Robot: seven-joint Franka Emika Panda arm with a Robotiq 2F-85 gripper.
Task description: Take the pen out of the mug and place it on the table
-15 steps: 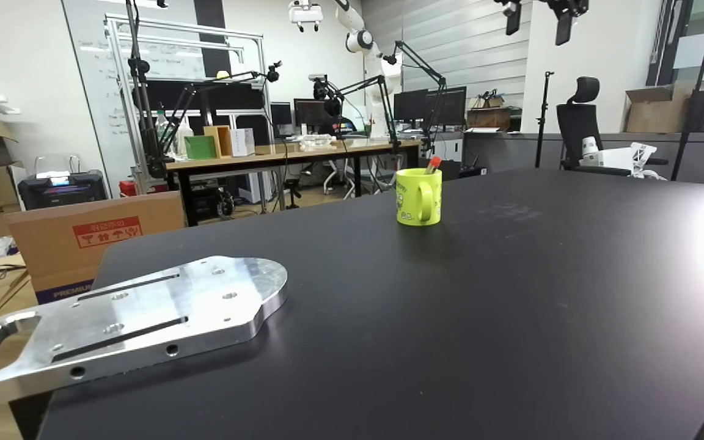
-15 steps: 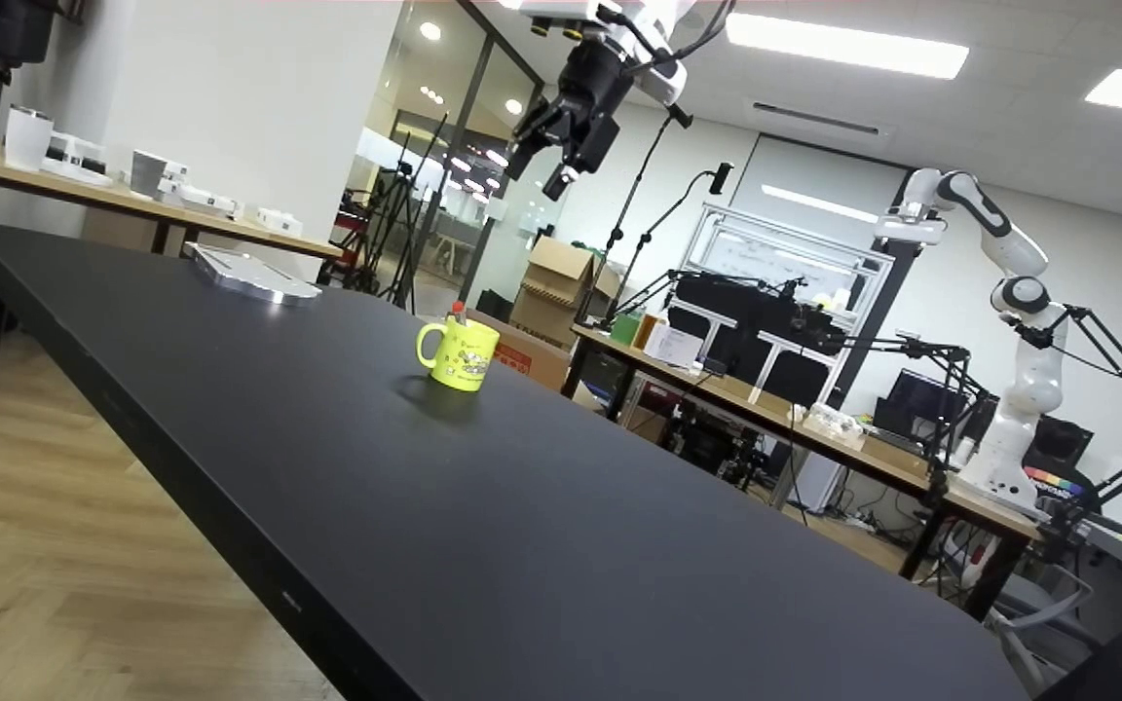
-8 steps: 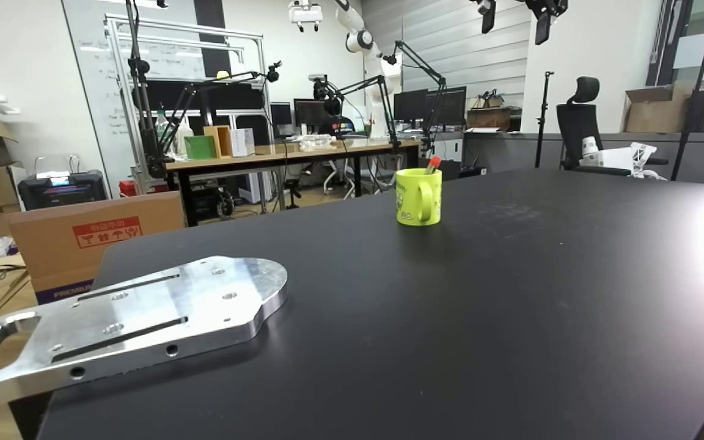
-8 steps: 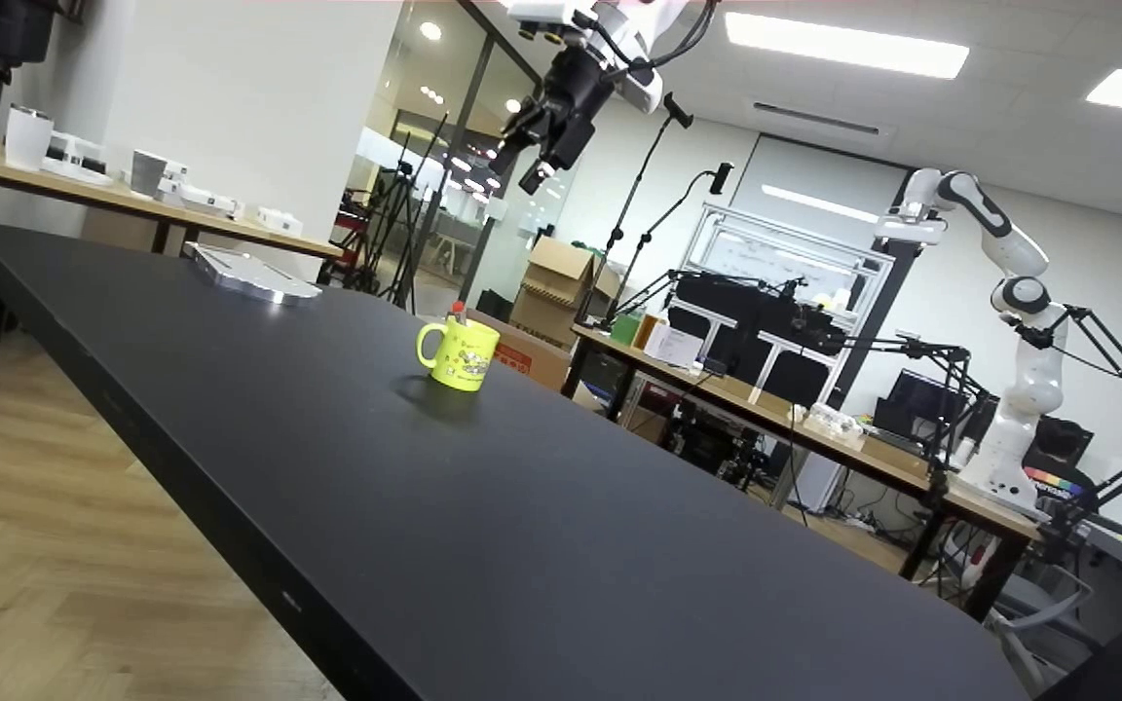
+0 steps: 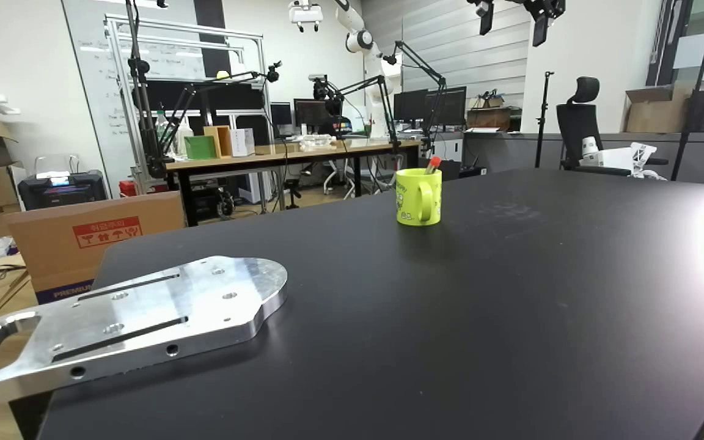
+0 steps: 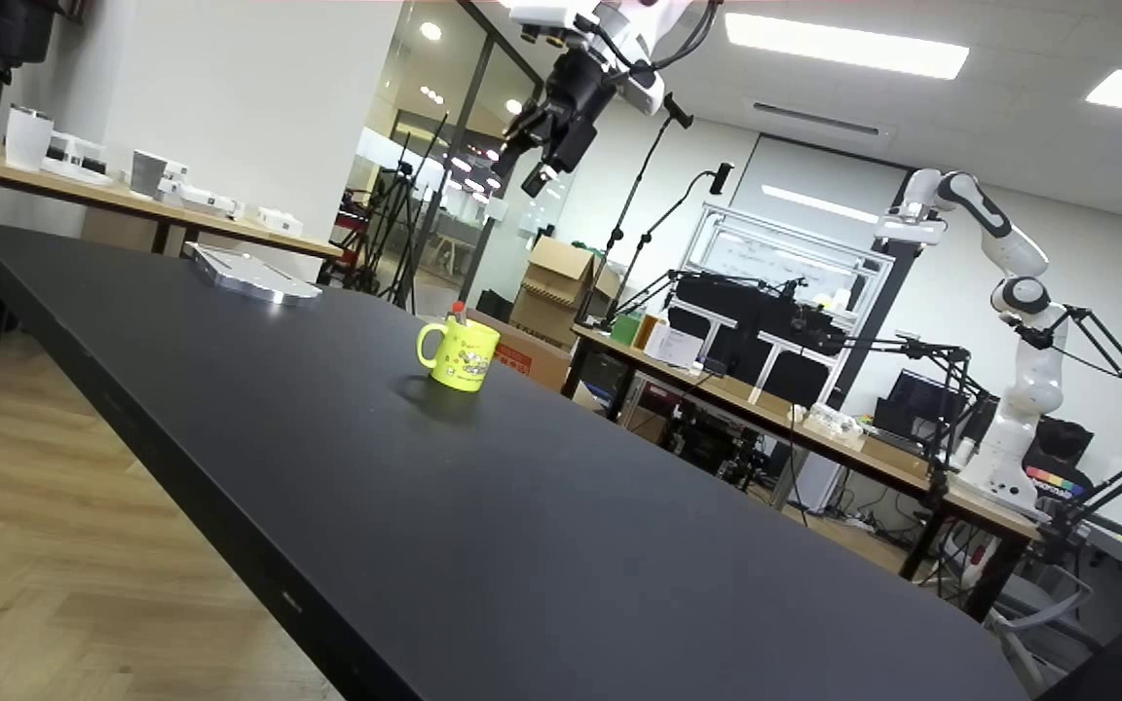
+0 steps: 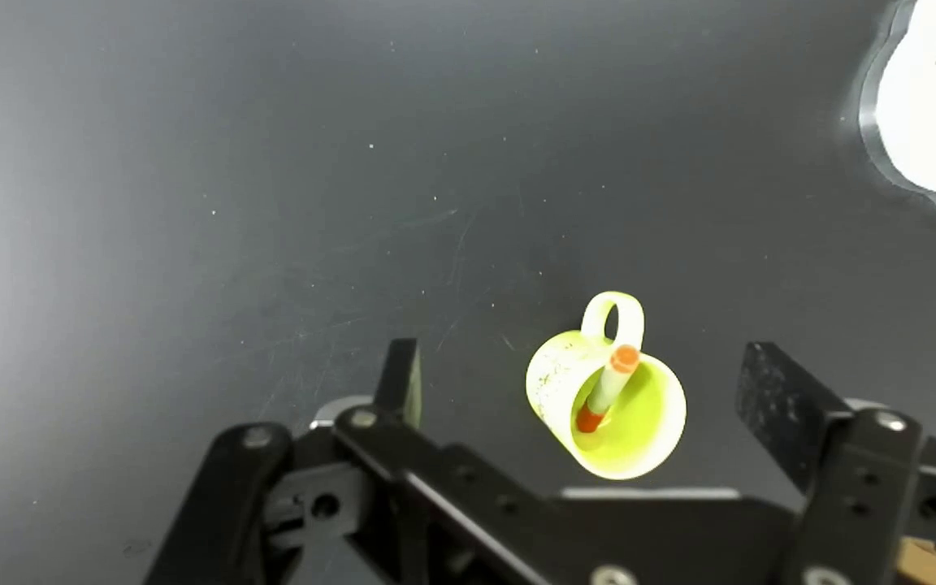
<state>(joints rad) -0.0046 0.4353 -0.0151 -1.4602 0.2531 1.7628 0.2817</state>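
In both exterior views the Robotiq gripper (image 5: 512, 35) hangs nearer the left edge than a second ago, and less far sideways from the yellow-green mug (image 5: 412, 198).

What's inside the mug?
One pen, leaning, its red-orange top poking out of the mug. The wrist view shows nothing else inside; the strip of interior behind the pen is covered.
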